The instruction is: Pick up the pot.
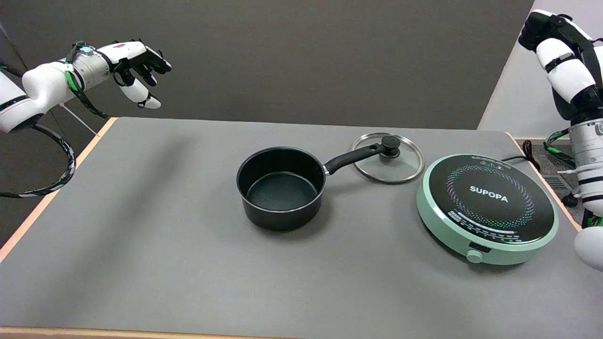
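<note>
Pot (pixel 281 187) upright mid-surface (pixel 141 245), lid (pixel 389 158) off, handle (pixel 351 157) angled far-right toward the working arm. Right hand in view at upper right; raised, open or closed impossible to tell.

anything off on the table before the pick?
Mostly tidy. The pot stands upright and empty, but its handle reaches over the glass lid lying flat beside the induction cooker, so the lid could get nudged.

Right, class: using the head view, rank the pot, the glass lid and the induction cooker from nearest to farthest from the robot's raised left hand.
Measured from the left hand, held in the air at upper left:
1. pot, at the table's middle.
2. glass lid, behind the pot's handle, further right.
3. induction cooker, at the table's right edge.
</note>
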Motion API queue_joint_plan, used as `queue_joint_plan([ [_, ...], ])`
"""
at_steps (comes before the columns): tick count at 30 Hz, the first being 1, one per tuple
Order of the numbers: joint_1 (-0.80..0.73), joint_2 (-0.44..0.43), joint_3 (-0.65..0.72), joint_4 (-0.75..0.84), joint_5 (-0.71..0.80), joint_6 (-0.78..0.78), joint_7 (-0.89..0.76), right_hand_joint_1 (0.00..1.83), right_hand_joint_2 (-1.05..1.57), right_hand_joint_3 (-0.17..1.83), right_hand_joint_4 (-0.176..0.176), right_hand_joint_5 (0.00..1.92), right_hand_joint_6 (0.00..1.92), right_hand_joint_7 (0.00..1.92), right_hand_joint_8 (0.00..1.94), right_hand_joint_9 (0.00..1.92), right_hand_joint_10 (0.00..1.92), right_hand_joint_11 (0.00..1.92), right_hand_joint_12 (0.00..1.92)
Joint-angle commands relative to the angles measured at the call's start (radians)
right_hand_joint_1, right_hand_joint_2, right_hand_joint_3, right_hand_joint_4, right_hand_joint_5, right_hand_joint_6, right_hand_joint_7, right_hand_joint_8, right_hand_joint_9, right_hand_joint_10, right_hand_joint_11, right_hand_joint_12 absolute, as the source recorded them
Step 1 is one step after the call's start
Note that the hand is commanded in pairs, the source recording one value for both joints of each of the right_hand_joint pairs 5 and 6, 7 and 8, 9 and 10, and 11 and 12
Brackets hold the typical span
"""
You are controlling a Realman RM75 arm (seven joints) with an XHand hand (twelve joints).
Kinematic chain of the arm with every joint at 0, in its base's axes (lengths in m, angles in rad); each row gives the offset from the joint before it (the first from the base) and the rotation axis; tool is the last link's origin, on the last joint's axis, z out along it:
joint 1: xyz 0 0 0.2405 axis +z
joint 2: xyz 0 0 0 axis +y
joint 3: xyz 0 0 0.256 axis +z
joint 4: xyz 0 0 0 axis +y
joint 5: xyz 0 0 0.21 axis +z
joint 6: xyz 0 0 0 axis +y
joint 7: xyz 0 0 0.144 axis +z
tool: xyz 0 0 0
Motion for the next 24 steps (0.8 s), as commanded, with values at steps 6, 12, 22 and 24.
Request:
queue_joint_plan([
  [6, 0.005, 0.0, 0.033, -0.014, -0.07, 0.062, 0.044, 0.55, 1.35, 0.39, -0.176, 0.28, 0.28, 0.28, 0.28, 0.28, 0.28, 0.28, 0.28],
  [12, 0.026, 0.007, 0.063, -0.035, -0.192, 0.149, -0.016, 0.93, 0.16, 0.6, -0.158, 0.05, 0.05, 0.05, 0.05, 0.05, 0.05, 0.05, 0.05],
  [22, 0.033, 0.01, 0.041, 0.173, -0.257, 0.027, -0.53, 1.16, -0.23, 0.91, -0.175, 0.07, 0.07, 0.07, 0.07, 0.07, 0.07, 0.07, 0.07],
  [24, 0.061, 0.01, -0.025, 0.288, -0.186, -0.118, -0.726, 1.17, -0.25, 0.91, -0.176, 0.07, 0.07, 0.07, 0.07, 0.07, 0.07, 0.07, 0.07],
])
